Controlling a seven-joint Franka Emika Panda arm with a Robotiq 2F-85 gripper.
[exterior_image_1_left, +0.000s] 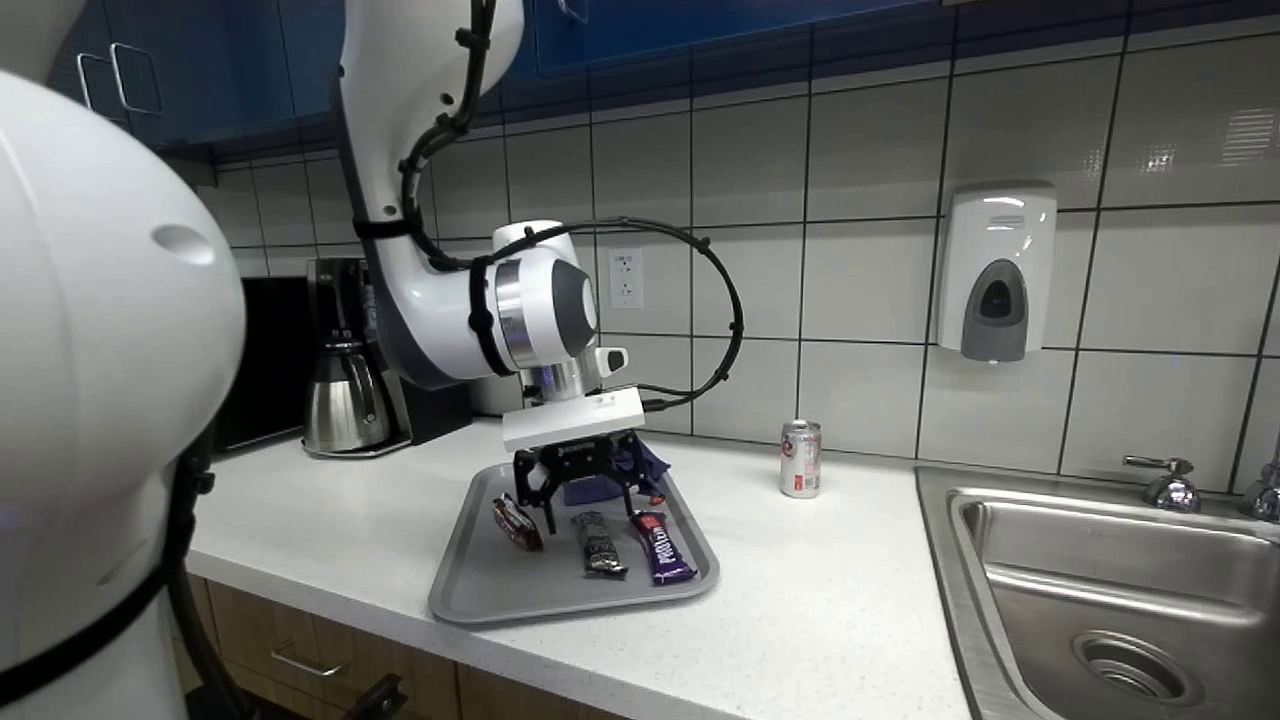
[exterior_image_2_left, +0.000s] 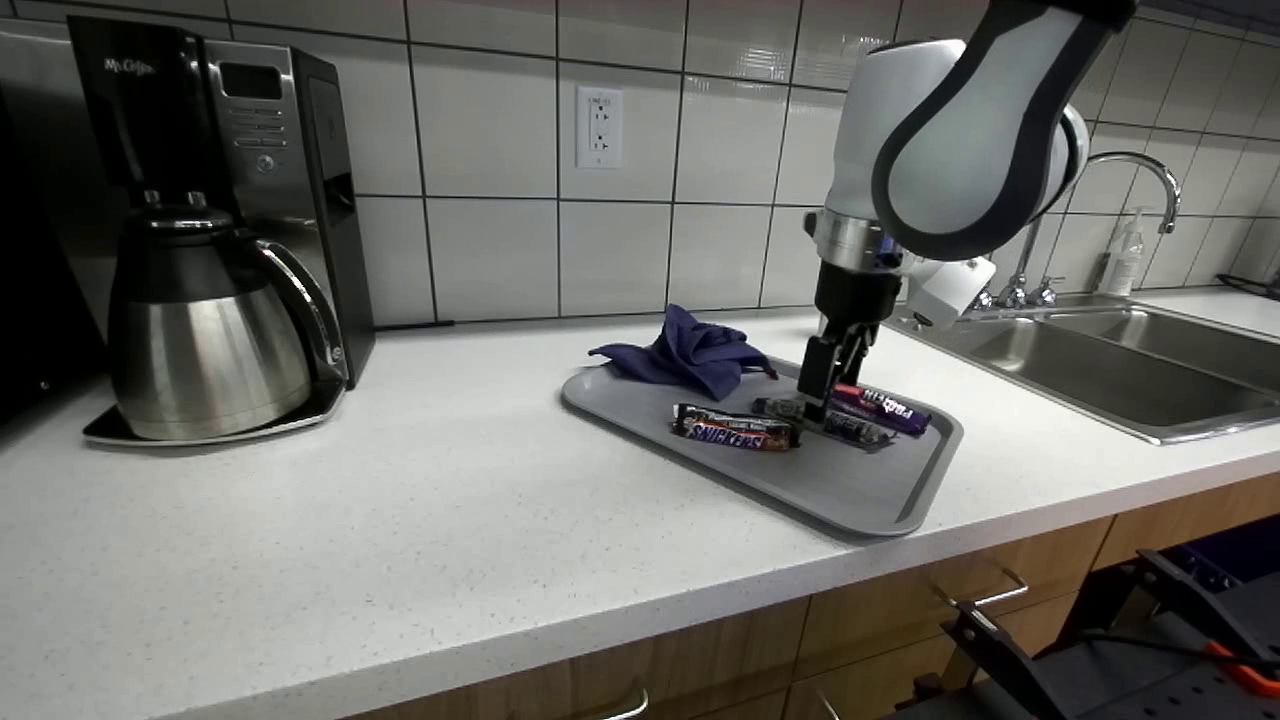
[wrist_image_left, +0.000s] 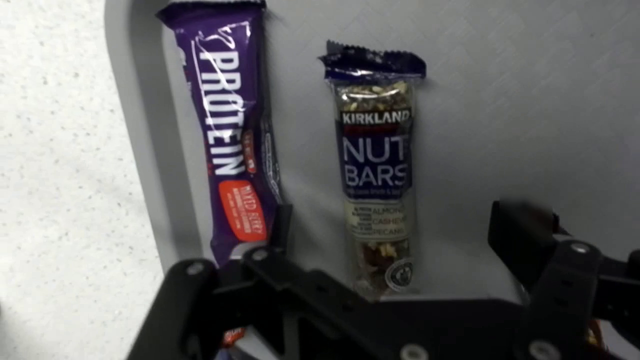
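The white arm (exterior_image_1_left: 430, 310) is bent, its black gripper (exterior_image_1_left: 590, 521) pointed down over a grey plastic tray (exterior_image_1_left: 500, 588), jaws spread wide. Between them, a navy-wrapped nut bar (wrist_image_left: 377, 165) is seen on the tray, flanked by a purple protein bar (wrist_image_left: 222, 120) and a brown Snickers bar (exterior_image_2_left: 735, 428).

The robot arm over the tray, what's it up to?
The robot's gripper is open over a gray tray and holds nothing. A nut bar shows between its spread fingers. A purple protein bar lies on one side of that and a Snickers on the other. All three bars and a bunched cloth are on the tray.
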